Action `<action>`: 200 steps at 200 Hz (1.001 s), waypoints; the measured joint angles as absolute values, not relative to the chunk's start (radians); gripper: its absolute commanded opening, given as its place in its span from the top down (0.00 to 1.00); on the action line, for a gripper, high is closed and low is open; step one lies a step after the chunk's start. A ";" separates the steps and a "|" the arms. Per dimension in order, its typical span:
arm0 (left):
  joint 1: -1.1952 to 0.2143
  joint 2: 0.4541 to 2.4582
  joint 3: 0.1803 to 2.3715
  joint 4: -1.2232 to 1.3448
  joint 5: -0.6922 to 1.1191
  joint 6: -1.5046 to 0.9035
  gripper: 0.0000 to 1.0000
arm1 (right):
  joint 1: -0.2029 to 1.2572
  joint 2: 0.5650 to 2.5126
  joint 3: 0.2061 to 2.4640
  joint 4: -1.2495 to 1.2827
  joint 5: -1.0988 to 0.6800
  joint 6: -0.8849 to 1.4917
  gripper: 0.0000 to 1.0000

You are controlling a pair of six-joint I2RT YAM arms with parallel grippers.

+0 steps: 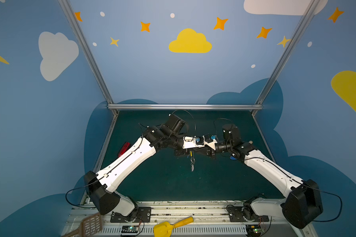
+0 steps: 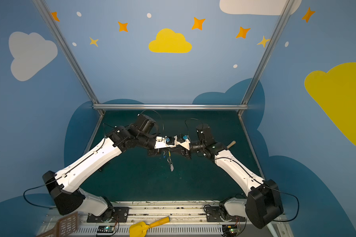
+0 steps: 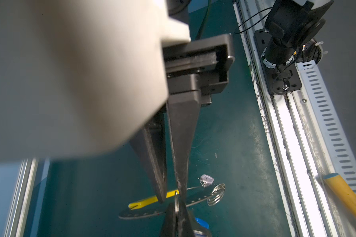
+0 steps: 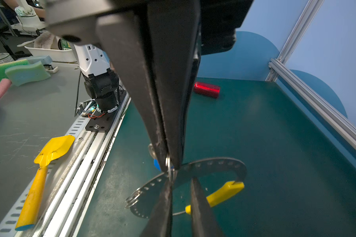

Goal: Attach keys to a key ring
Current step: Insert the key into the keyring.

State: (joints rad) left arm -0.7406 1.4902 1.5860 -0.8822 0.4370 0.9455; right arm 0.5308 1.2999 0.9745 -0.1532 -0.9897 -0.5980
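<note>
Both arms meet in mid-air over the green table. The key ring (image 4: pixel 218 164), a dark holed hoop with a yellow sleeve (image 4: pixel 220 195), hangs between them and appears edge-on in a top view (image 1: pixel 191 153). My left gripper (image 3: pixel 176 203) is shut on the small split ring (image 4: pixel 169 164) of the key with the blue tag (image 4: pixel 157 164). That split ring crosses the hoop's band; whether it is threaded on is unclear. My right gripper (image 4: pixel 181 180) stands slightly open at the band, nothing pinched. A white fob (image 3: pixel 207 179) hangs from a coiled ring (image 3: pixel 216 195) on the hoop.
A red gadget (image 4: pixel 207 90) lies on the table behind the left arm. A yellow shovel (image 1: pixel 173 225) and a brown slotted spatula (image 1: pixel 90 224) lie on the front rails. A flat blue piece (image 1: pixel 232 158) sits under the right arm, and a wooden handle (image 2: pixel 231 144) behind it.
</note>
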 measured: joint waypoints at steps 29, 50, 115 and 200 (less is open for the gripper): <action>-0.746 1.491 1.588 -0.883 0.424 0.951 0.96 | 0.531 1.300 0.972 -0.155 -0.997 -0.599 0.80; -0.747 1.491 1.588 -0.883 0.414 0.953 0.96 | 0.531 1.299 0.970 -0.158 -0.997 -0.598 0.83; -0.760 1.496 1.587 -0.890 0.395 0.957 0.97 | 0.530 1.293 0.968 -0.131 -1.003 -0.531 0.81; -0.745 1.483 1.525 -0.855 0.416 0.930 0.96 | 0.519 1.262 0.907 -0.018 -1.023 -0.454 0.81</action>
State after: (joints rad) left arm -0.7452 1.4830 1.5253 -0.8547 0.4164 0.9302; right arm 0.5186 1.2625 0.9066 -0.0177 -1.0225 -0.4541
